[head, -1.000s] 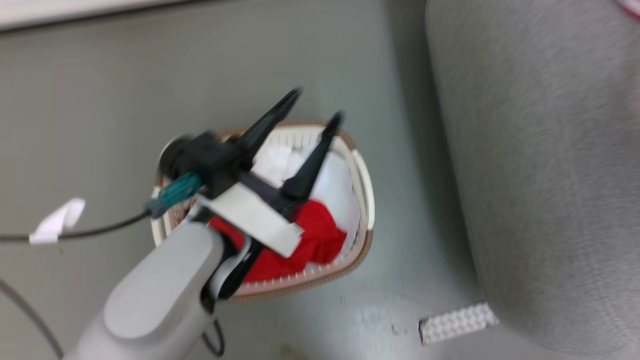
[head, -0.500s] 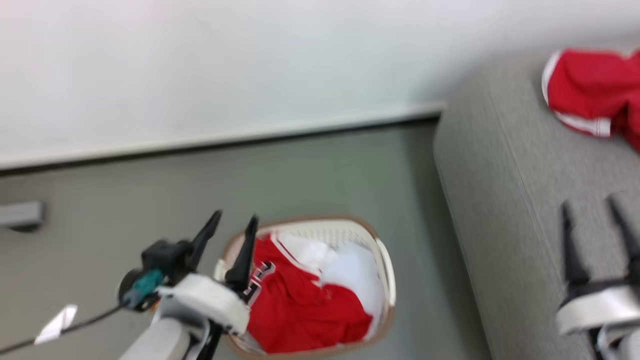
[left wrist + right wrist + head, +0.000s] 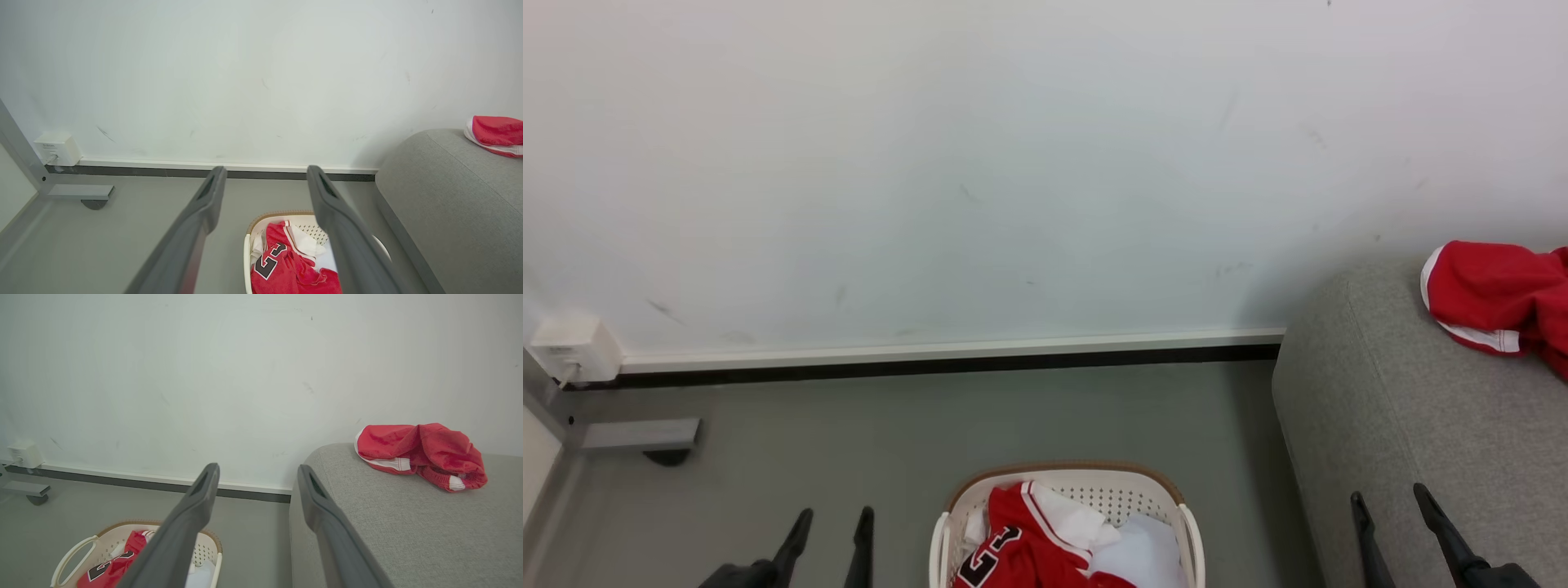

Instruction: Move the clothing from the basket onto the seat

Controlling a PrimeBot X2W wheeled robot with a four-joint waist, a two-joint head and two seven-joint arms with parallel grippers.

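Wall box (image 3: 574,349) nr baseboard (image 3: 947,352)

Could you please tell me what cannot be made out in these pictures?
- Head view: the basket is cut by the bottom edge, so the jersey shows only in part.
- Left wrist view: a gripper finger hides the basket's right side.
- All views: the jersey's numerals are partly folded away; whatever lies under the pale cloth is hidden.
- Head view: the red garment on the sofa runs off the right edge.
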